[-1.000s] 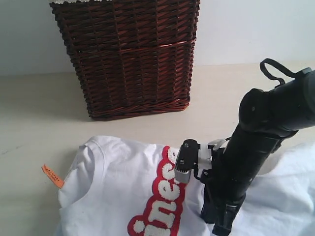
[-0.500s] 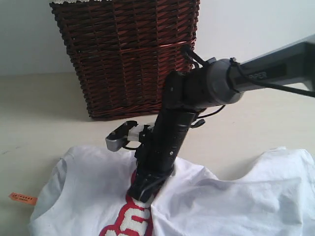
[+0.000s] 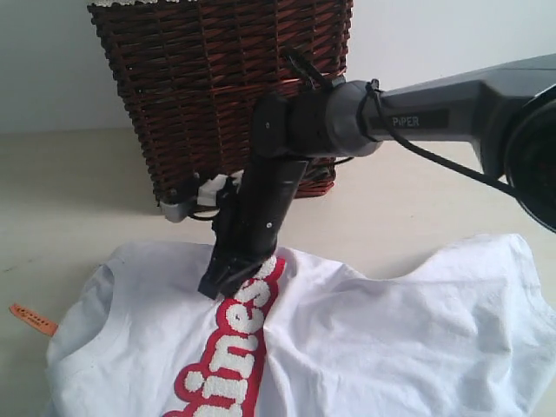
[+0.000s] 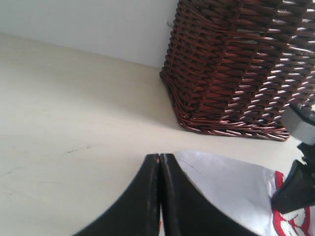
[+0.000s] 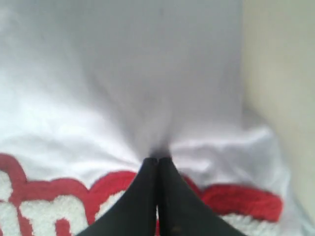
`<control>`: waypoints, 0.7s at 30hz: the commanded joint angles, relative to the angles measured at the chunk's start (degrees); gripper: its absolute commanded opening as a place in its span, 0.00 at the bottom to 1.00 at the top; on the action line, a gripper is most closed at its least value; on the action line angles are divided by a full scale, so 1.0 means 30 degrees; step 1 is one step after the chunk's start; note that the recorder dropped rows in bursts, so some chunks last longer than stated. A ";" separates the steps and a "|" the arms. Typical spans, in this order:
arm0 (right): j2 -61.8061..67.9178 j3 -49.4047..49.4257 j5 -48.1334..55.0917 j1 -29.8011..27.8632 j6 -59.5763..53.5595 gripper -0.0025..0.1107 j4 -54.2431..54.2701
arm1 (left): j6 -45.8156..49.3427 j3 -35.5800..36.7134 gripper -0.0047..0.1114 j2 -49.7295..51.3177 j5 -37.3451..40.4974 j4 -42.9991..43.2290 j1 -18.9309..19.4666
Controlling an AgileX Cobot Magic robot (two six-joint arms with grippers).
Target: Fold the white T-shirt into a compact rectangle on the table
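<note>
- Your right arm (image 3: 347, 117) has swung from the right side of the exterior view across to the left. The white T-shirt (image 3: 373, 339) has slid that way with it, so more of the shirt's right side now shows, along with more of the red-edged letters (image 3: 234, 347). I take this as dragging the shirt flat into position. No fold is made yet, so the task looks to be at an early stage.
- Table (image 3: 69, 200): one. It is pale and bare in front of the basket, and the shirt lies on its near part.
- White T-shirt: one. It is spread out but rumpled, with creases running in towards the gripper, and it sits apart from the basket.
- Basket (image 3: 226, 95): one, dark wicker, standing upright behind the shirt.
- Arms: you see one in the exterior view, the right one. The left arm is out of that view.
- Grippers: two.
  - The right gripper (image 3: 228, 276) is closed, and the cloth puckers at its tip (image 5: 157, 161), so it seems to pinch the shirt just above the lettering.
  - The left gripper (image 4: 160, 158) has its jaws pressed together beside the shirt's edge, with nothing visible between them.
- Tag (image 3: 33, 320): one, small and orange, lying on the table at the shirt's left edge.
</note>
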 commanded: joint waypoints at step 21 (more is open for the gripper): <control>-0.3952 1.0054 -0.3364 0.0157 0.0591 0.02 -0.2937 | -0.0052 0.0038 0.04 -0.0139 0.0057 -0.0050 -0.0068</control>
